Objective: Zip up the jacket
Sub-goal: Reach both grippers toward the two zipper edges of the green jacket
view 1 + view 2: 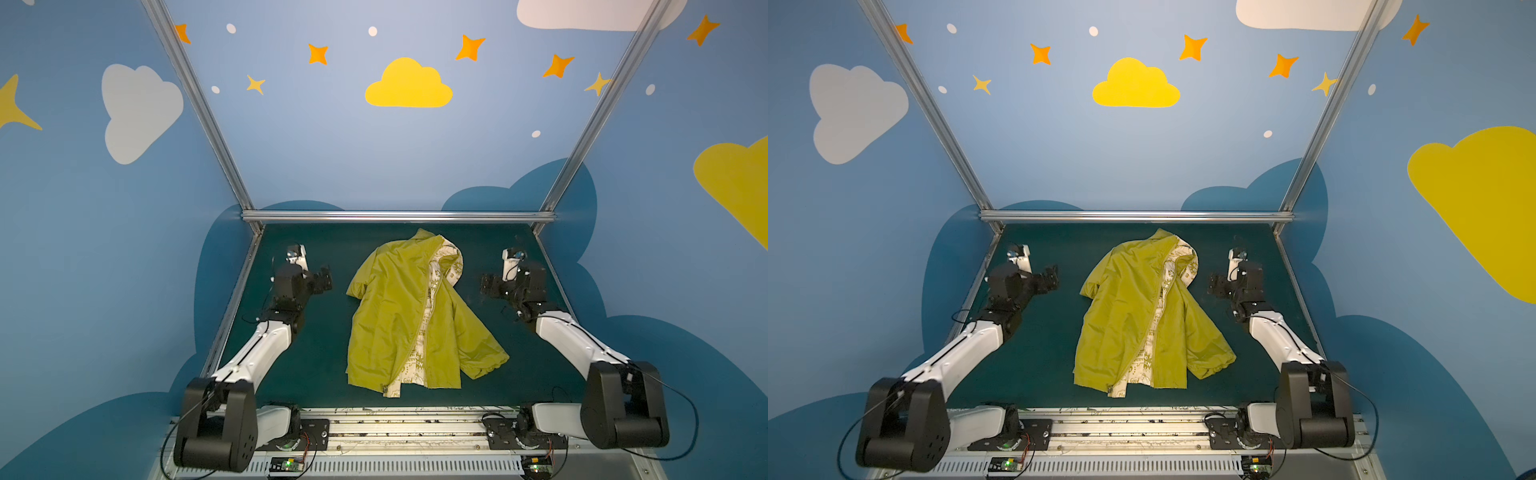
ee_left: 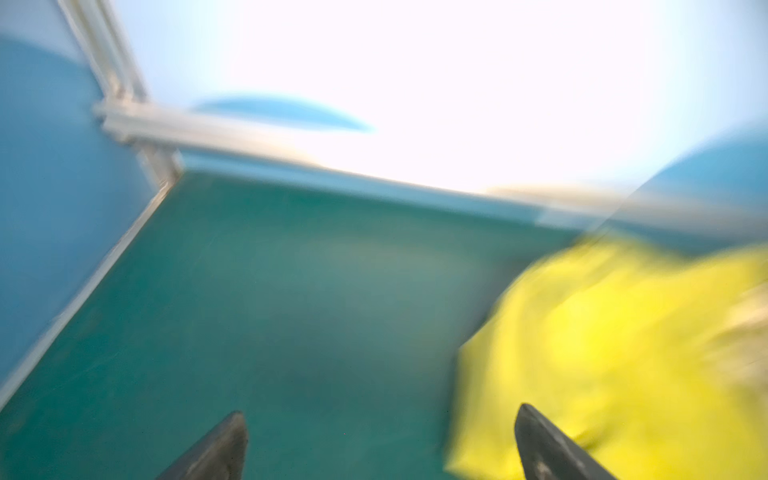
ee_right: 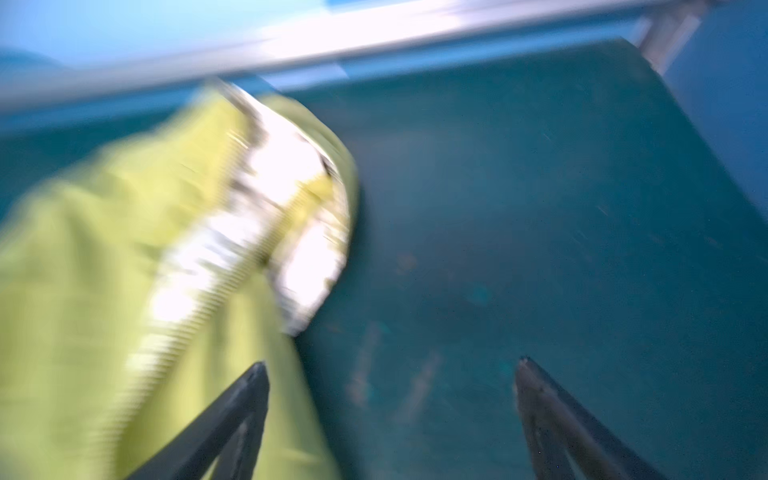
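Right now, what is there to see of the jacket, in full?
The jacket is small, mustard-yellow, thin and slightly shiny. It lies front up and crumpled on the green mat, with its hood toward the back wall. Its front looks unzipped: cream printed lining shows between the panels from hem to collar. One sleeve fans out toward the robot's right, and the other looks tucked in. Only the mat touches it.

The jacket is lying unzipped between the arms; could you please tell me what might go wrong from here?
1. The jacket front lies open and askew, with cream lining showing along the zipper; the fabric could bunch instead of lining up.
2. Both wrist views are blurred, so the open left fingers and right fingers might miss the zipper's lower ends.
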Action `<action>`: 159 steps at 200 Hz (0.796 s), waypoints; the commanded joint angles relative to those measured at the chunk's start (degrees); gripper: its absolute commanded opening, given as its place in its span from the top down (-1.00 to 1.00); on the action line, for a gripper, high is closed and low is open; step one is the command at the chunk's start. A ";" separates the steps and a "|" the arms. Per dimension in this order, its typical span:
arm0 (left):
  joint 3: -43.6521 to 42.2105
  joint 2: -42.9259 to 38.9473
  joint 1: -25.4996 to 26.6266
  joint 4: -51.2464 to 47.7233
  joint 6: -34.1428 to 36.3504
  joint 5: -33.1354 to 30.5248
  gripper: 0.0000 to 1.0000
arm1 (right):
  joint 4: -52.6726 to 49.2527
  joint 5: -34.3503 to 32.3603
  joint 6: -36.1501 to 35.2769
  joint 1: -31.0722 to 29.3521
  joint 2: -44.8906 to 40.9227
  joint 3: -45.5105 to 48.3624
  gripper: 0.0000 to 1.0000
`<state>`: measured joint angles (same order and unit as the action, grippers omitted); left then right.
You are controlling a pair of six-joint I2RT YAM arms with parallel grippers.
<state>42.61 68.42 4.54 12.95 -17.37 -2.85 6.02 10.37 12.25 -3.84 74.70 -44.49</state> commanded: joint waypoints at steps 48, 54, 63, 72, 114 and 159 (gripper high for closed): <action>10.05 13.03 26.35 -13.45 -19.37 18.78 -0.99 | -28.58 14.48 11.65 -7.05 0.05 -4.65 -0.81; 9.79 14.44 28.80 -11.33 -19.22 19.95 -0.99 | -29.78 13.91 12.21 -7.06 -1.14 -3.44 -0.81; 10.02 16.79 32.21 -8.99 -18.77 21.49 -0.99 | -31.76 12.81 12.55 -6.91 -3.09 -1.63 -0.72; 11.44 19.81 34.72 -9.18 -18.90 21.81 -0.99 | -33.26 11.44 12.67 -6.86 -4.99 0.01 -0.66; 18.56 32.91 41.86 -8.82 -19.87 25.85 -0.99 | -34.09 11.57 13.32 -6.97 -9.02 5.64 -0.62; 23.84 39.37 42.10 -14.36 -18.32 22.44 -0.57 | -31.53 14.59 14.12 -7.16 -8.99 8.97 -0.51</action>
<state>63.94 106.00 47.57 2.02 -36.40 20.95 -25.98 23.18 25.85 -10.76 66.24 -36.71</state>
